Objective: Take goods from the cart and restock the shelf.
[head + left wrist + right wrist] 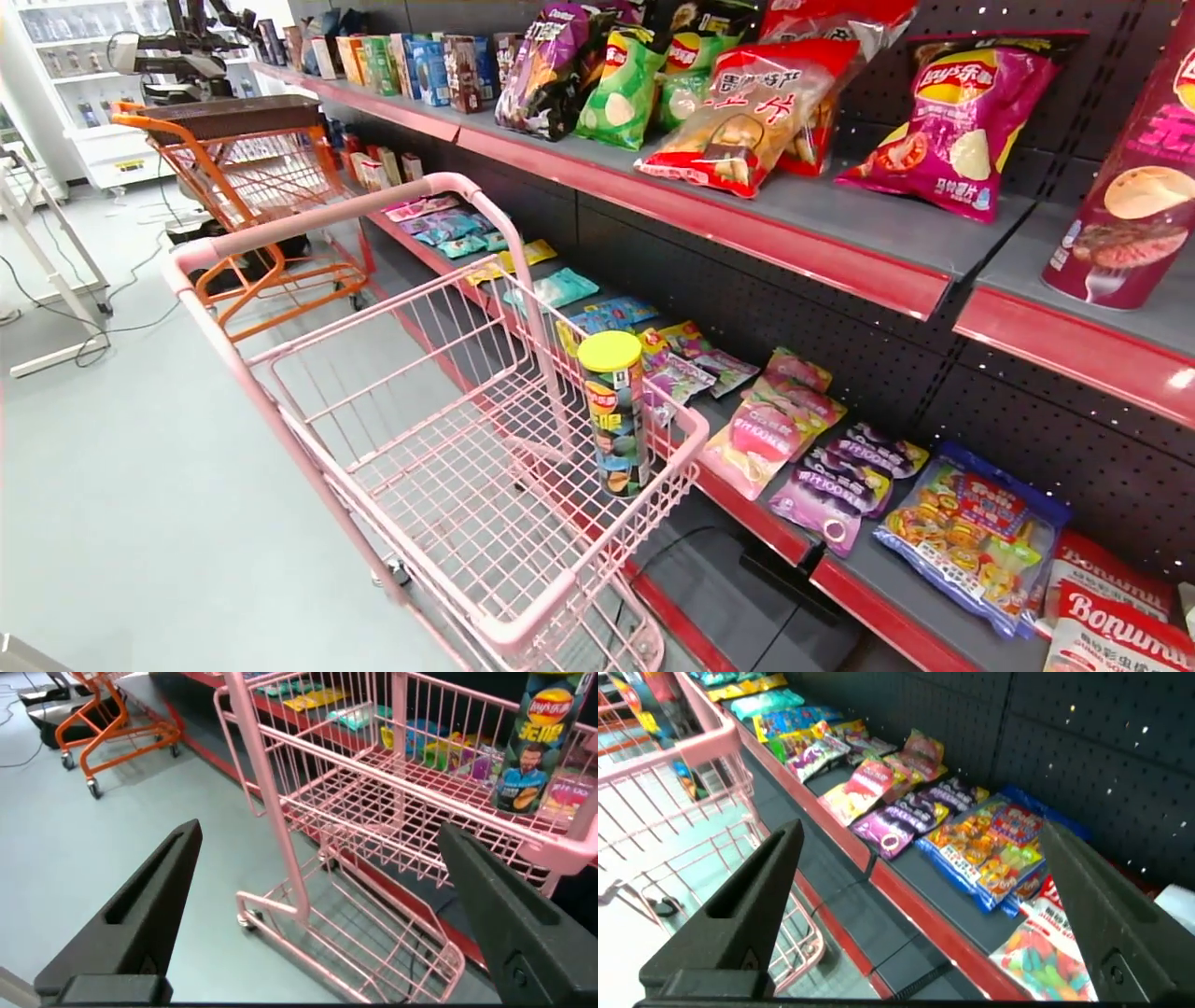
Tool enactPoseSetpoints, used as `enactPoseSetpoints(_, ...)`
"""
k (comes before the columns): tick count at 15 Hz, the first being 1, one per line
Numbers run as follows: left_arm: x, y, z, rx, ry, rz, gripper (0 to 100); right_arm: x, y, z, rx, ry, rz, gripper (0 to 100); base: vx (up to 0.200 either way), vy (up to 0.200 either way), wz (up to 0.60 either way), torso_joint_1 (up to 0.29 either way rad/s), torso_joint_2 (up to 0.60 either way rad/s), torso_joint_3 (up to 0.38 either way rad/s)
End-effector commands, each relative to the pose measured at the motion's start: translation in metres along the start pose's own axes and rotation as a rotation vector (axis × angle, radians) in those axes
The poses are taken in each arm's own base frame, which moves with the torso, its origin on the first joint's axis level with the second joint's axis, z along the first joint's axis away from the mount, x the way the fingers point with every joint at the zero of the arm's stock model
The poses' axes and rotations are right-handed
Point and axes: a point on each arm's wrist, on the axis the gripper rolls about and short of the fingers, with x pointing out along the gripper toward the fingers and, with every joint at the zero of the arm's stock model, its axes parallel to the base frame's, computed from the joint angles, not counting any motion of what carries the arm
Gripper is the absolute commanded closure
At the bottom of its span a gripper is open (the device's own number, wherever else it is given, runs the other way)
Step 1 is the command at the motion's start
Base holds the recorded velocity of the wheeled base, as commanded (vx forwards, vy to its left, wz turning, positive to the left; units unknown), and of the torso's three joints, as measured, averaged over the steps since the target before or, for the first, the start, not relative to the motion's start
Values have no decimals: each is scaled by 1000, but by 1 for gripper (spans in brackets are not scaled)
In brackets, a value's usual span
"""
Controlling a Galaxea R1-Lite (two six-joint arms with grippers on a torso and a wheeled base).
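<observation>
A tall can of crisps with a yellow lid (613, 420) stands upright in the far corner of the pink cart (439, 439), close to the shelf. The can (537, 742) also appears in the left wrist view, inside the cart's basket (392, 793). My left gripper (322, 915) is open, hanging beside the cart above the floor, with nothing between its fingers. My right gripper (920, 910) is open too, held above the lower shelf (906, 905) next to the cart's rim (682, 751), and it holds nothing.
The upper shelf (747, 224) carries crisp bags and boxes; the lower shelf (775, 532) holds flat candy and snack packets. An orange cart (252, 187) stands farther down the aisle. Grey floor (121, 485) lies open on the cart's left.
</observation>
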Motion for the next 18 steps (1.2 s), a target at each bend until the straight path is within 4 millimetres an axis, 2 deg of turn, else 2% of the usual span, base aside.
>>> enactPoseSetpoints(1,0,0,0,-1,-1,-5,0,0,0,0,0,0,0,0,0,0,0,-115,486,359)
enactPoseSetpoints(2,0,-1,1,2,-2,-33,0,0,0,0,-2,0,1,0,0,0,0,-71,354,261)
enactPoseSetpoints(3,-4,-1,28,-7,-68,-45,0,0,0,0,-2,0,1,0,0,0,0,-46,198,149)
enactPoseSetpoints(4,5,0,83,-67,-57,-50,0,0,0,0,0,0,1,0,0,0,0,-32,134,85)
enactPoseSetpoints(5,20,0,134,-198,-64,-44,0,0,0,0,0,0,1,0,0,0,0,-17,71,51)
enactPoseSetpoints(6,41,0,172,-249,-61,-23,0,0,0,0,0,0,1,0,0,0,0,0,0,0)
enactPoseSetpoints(7,61,0,183,-229,-24,-3,0,0,0,0,0,0,3,0,0,0,0,0,0,0)
enactPoseSetpoints(9,96,-1,183,-148,66,-23,0,0,0,0,1,0,3,0,0,0,0,0,0,0)
enactPoseSetpoints(10,109,-3,182,-142,95,-72,0,0,0,0,1,0,3,0,0,0,0,0,0,0)
enactPoseSetpoints(11,133,-7,180,-130,129,-163,0,0,0,0,1,0,3,0,0,0,0,0,0,0)
enactPoseSetpoints(12,153,-10,172,-86,175,-213,0,0,0,0,1,0,3,0,0,0,0,0,0,0)
enactPoseSetpoints(14,178,-13,160,-37,241,-264,0,0,0,0,1,0,3,0,0,0,0,0,0,0)
enactPoseSetpoints(15,201,-25,147,-24,299,-328,0,0,0,0,1,0,3,0,0,0,0,0,0,0)
enactPoseSetpoints(16,216,-34,140,-21,315,-366,0,0,0,0,1,0,3,0,0,0,0,0,0,0)
enactPoseSetpoints(17,216,-34,140,-21,315,-366,0,0,0,0,1,0,3,0,0,0,0,0,0,0)
enactPoseSetpoints(18,245,-52,121,-13,341,-430,0,0,0,0,-2,0,5,0,0,0,0,0,0,0)
